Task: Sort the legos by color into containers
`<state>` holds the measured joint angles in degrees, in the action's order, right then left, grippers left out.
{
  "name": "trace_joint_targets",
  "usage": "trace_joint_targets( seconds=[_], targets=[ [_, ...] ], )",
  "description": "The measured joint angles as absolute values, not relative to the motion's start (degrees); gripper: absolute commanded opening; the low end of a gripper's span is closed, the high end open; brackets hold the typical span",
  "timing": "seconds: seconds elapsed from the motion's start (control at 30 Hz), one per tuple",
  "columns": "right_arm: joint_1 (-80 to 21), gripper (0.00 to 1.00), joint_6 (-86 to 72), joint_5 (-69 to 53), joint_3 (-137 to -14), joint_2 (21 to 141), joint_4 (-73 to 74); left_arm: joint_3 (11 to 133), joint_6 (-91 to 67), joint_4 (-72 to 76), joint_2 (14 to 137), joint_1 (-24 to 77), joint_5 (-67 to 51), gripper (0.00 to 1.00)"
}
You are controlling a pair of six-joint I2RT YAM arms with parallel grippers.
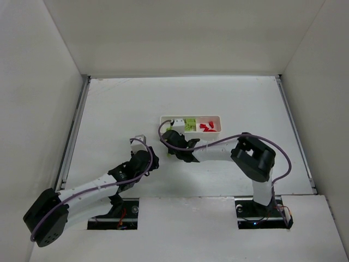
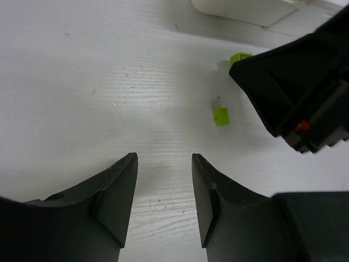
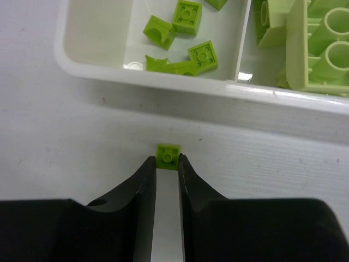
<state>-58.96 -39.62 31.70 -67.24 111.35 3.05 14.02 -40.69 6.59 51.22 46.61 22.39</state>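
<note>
While the left end effector gapes, the right end effector, tips obscured overhead, pinches a lime brick.

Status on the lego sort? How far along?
Done: red pieces lie in one end compartment of the tray, and lime-green bricks in another. In hand: the right gripper has its jaws either side of a green brick on the table beside the tray; whether it is gripped is unclear. Left: a loose green brick ahead of the open left gripper.
</note>
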Motion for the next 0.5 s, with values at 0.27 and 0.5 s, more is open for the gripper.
trace_joint_targets(
  seconds=[0.27, 0.5],
  targets=[
    [-58.61, 0.17, -35.59, 30.76, -66.57, 101.32, 1.61, 16.12, -41.06, 7.25, 57.30, 49.23, 22.48, 0.41],
    [-52.73, 0.38, -32.45, 28.62, -71.66, 105.19, -0.45, 19.55, -41.71, 9.30, 62.02, 51.99, 23.51, 0.41]
  ],
)
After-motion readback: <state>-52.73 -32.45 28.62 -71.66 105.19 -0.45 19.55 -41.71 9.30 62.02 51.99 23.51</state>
